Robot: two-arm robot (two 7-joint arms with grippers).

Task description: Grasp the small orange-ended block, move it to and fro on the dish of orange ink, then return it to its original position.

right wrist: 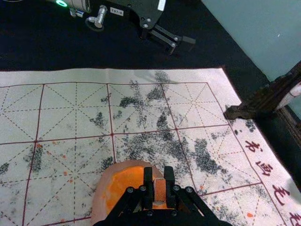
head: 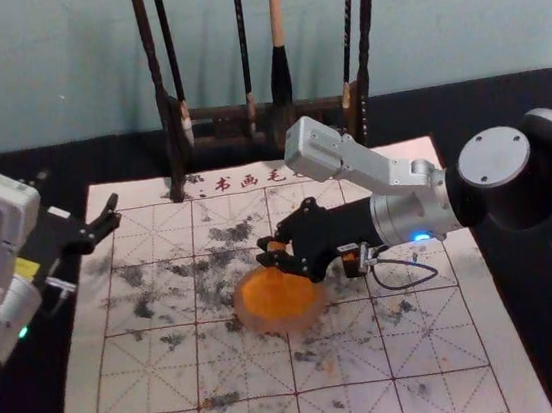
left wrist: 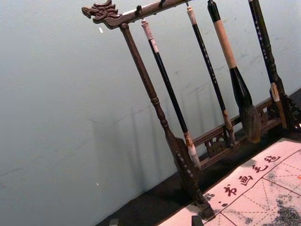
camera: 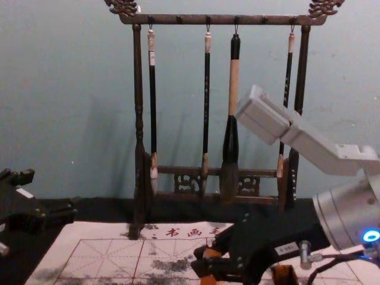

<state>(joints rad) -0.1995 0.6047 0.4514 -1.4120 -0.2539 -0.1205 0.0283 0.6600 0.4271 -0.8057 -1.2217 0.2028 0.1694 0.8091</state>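
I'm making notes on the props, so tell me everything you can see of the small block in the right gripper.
The block is small, straight-sided and dull orange on its face in the right wrist view. The right gripper pinches it between its fingers, over the dish of orange ink. I can't tell its material or whether it touches the ink.

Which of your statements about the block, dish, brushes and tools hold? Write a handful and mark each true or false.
1. The right tool is closed on the block. True.
2. The dish holds black ink. False: the ink is orange.
3. Four brushes hang from the rack. True.
4. The left tool grips a brush. False: it is open and holds nothing.
5. The thickest brush hangs third from the left in the chest view. True.
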